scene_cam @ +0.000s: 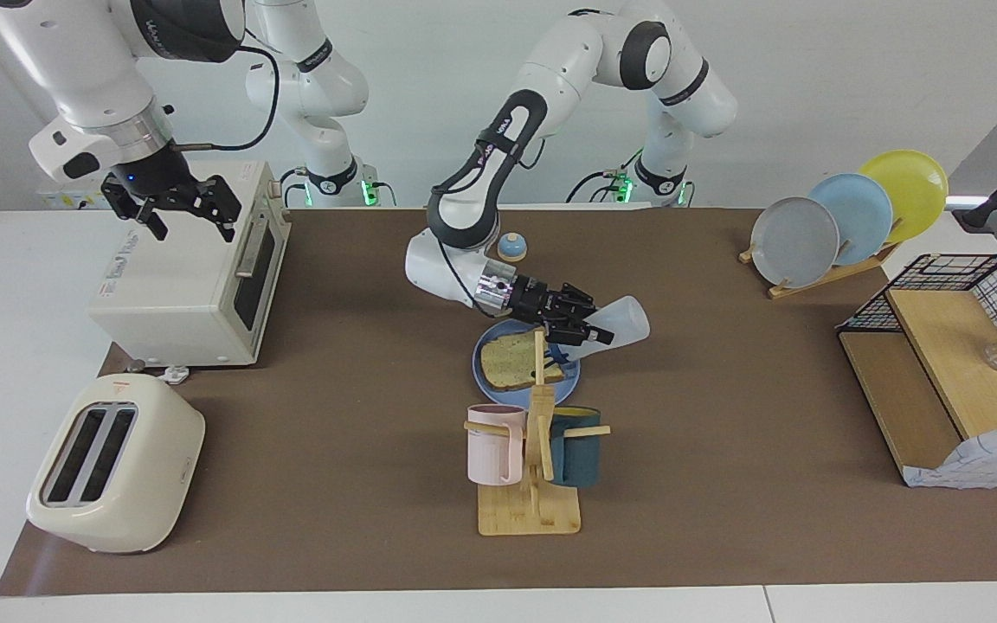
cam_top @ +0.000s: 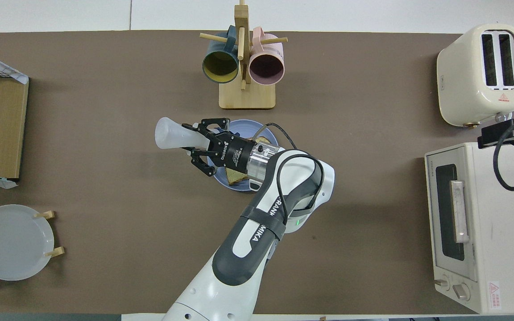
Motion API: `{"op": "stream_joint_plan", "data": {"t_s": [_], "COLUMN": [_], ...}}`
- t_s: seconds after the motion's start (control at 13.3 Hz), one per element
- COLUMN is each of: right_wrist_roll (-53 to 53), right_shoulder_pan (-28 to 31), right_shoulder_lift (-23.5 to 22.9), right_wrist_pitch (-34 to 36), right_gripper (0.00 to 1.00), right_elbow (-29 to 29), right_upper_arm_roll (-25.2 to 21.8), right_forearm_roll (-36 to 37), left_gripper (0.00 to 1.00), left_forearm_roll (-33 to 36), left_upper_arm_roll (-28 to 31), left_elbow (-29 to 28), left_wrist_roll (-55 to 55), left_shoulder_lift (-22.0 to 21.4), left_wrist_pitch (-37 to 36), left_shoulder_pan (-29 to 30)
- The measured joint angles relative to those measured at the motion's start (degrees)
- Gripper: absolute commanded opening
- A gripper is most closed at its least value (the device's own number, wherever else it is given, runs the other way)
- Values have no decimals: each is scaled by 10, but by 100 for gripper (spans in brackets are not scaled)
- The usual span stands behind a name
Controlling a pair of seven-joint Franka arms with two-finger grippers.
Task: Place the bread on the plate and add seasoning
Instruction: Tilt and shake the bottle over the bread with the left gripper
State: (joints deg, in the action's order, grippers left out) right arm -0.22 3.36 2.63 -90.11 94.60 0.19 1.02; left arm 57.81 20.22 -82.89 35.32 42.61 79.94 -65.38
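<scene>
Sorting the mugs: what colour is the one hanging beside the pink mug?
Dark teal outside, yellowish inside: the teal mug on the wooden rack, clearest in the overhead view.

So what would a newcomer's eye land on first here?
Probably the left gripper, shut on the tilted seasoning bottle, its cap end down over the plate mid-table, where the bread already lies. Then the right gripper, open, waiting over the oven at its own end.
</scene>
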Motion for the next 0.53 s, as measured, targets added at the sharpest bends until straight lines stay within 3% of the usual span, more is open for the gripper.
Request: {"op": "stream_joint_plan", "data": {"t_s": [0.23, 0.53], "right_wrist_roll": [0, 0], "right_shoulder_pan": [0, 0], "right_shoulder_lift": [0, 0], "right_wrist_pitch": [0, 0], "right_gripper": [100, 100], "right_elbow": [0, 0], "right_upper_arm_roll": [0, 0], "right_forearm_roll": [0, 0], "left_gripper": [0, 0], "left_forearm_roll": [15, 17], "left_upper_arm_roll": [2, 0], "left_elbow": [0, 0], "left_wrist_roll": [0, 0], "left_shoulder_lift": [1, 1], "left_wrist_pitch": [27, 29], "left_shoulder_pan": [32, 29]}}
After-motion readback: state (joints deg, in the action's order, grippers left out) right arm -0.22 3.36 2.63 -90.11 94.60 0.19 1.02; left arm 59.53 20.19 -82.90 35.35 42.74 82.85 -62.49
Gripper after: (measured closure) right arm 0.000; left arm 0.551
